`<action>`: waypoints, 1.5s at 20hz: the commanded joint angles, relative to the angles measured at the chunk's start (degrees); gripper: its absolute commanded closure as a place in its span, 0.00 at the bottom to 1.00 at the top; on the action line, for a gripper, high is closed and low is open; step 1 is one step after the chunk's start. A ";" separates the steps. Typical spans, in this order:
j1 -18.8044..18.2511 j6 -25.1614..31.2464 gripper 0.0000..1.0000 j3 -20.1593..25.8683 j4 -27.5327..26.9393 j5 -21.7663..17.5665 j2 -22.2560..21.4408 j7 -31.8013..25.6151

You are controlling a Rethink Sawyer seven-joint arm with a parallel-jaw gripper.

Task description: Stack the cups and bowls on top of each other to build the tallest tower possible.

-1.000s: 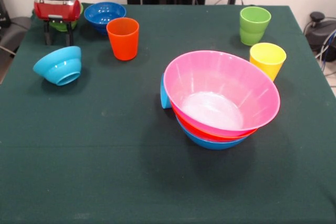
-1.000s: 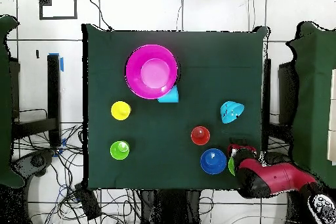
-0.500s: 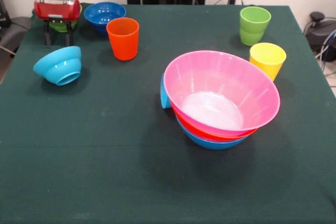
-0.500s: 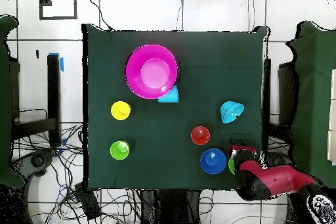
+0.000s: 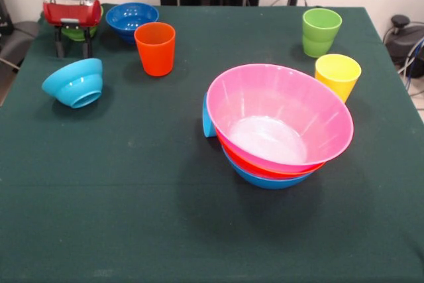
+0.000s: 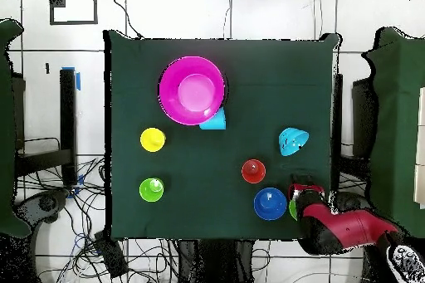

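My gripper (image 5: 73,50) stands at the table's far left corner, fingers apart and open, with the small green bowl (image 5: 80,32) just behind and between them. It also shows in the overhead view (image 6: 304,194) beside the green bowl (image 6: 293,211). The dark blue bowl (image 5: 132,18) and the orange cup (image 5: 156,48) stand to its right. The light blue bowl (image 5: 74,83) lies tilted on its side in front of it. The tower (image 5: 279,118) has the pink bowl tilted on the red and blue bowls. The light blue cup (image 5: 207,118) lies against the tower. The green cup (image 5: 321,31) and yellow cup (image 5: 338,75) stand at the right.
The green tablecloth's edges (image 5: 199,8) lie close behind the gripper and to its left. Cables and dark equipment (image 5: 404,34) sit off the table at the right.
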 commanded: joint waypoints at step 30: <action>11.23 17.15 0.00 1.65 -9.68 10.71 10.23 -2.26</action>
